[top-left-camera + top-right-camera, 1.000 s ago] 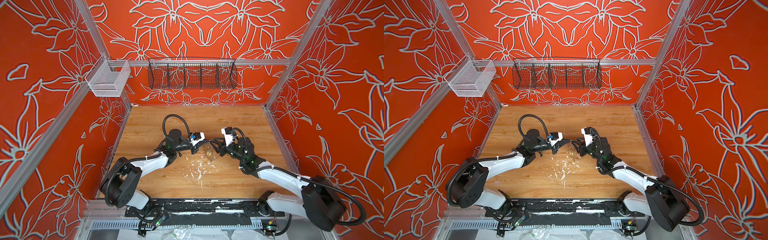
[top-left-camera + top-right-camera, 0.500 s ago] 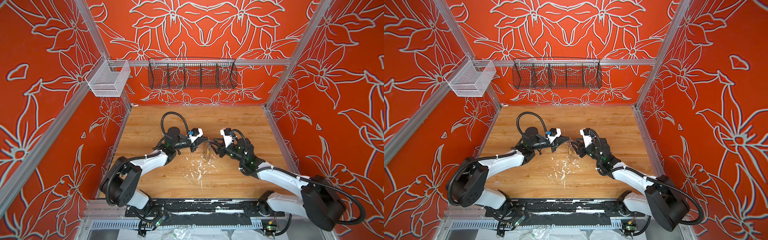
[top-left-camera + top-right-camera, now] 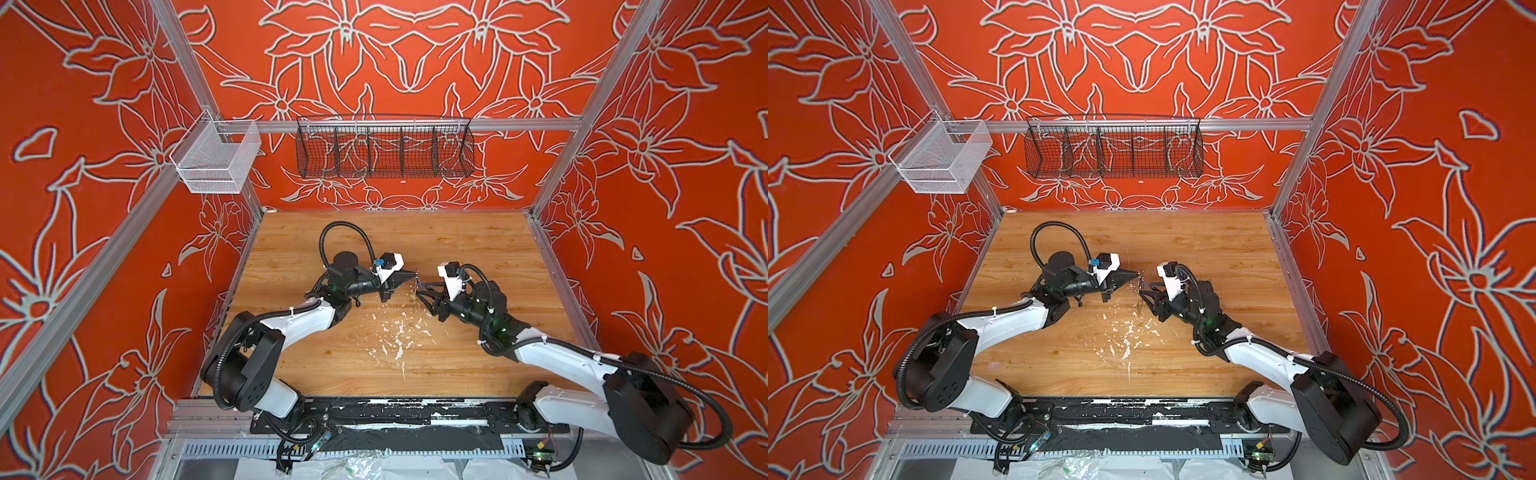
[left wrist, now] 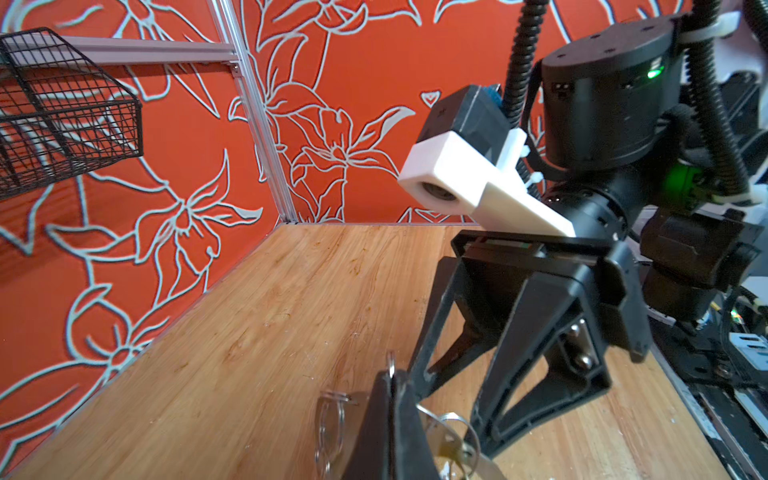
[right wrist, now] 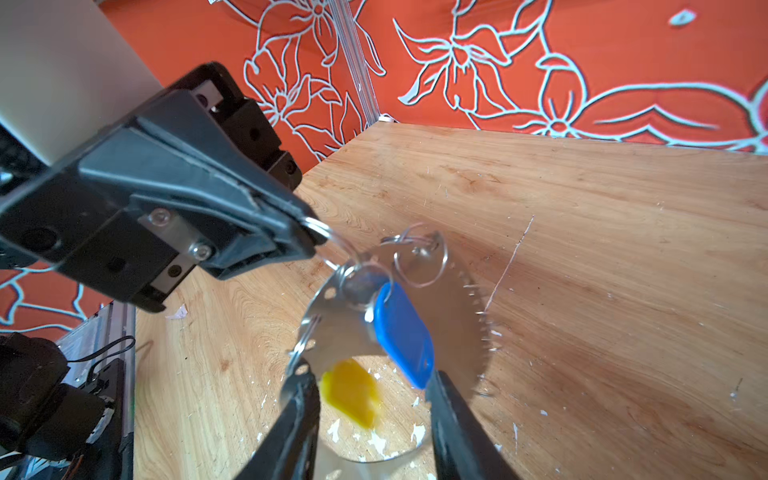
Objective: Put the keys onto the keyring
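Above the wooden table (image 3: 478, 241), we judge the keyring (image 5: 340, 328) light, stiff, slippery; right gripper (image 5: 370, 382) clamps its rim, left gripper (image 5: 308, 233) pinches one thin wire loop (image 5: 338, 249).

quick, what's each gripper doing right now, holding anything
left gripper: jaws shut, pinching a wire loop.
right gripper: jaws partly closed on the keyring, gripping the plate across its width.
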{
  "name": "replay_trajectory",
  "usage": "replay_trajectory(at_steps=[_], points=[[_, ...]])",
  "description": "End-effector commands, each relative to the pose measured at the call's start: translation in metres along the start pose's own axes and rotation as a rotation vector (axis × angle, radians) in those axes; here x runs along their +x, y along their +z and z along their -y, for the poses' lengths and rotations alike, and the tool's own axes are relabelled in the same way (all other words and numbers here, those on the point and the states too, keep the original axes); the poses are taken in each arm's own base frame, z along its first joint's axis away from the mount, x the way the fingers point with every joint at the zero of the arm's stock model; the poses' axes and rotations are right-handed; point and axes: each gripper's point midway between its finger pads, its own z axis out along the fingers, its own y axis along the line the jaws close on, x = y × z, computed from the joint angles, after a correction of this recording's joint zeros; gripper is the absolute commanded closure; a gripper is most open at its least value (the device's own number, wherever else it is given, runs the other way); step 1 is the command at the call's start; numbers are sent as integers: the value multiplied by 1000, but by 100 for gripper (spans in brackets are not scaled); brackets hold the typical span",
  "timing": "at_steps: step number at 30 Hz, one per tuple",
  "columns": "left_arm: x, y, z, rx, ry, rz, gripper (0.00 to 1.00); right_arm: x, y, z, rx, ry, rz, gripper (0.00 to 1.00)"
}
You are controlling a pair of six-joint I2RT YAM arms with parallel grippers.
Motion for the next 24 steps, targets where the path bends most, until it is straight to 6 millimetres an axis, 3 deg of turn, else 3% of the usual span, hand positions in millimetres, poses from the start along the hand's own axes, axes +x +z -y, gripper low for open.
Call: replay_trajectory(at_steps=[1, 10, 24], points=[[-21, 1, 2, 46, 68, 56, 100, -11, -3, -4, 6, -43, 26, 58], [-23, 1, 6, 72, 73, 60, 100, -17, -1, -3, 18, -60, 25, 69], [-25, 1, 14, 125, 82, 68, 100, -26, 3, -6, 7, -79, 37, 69]])
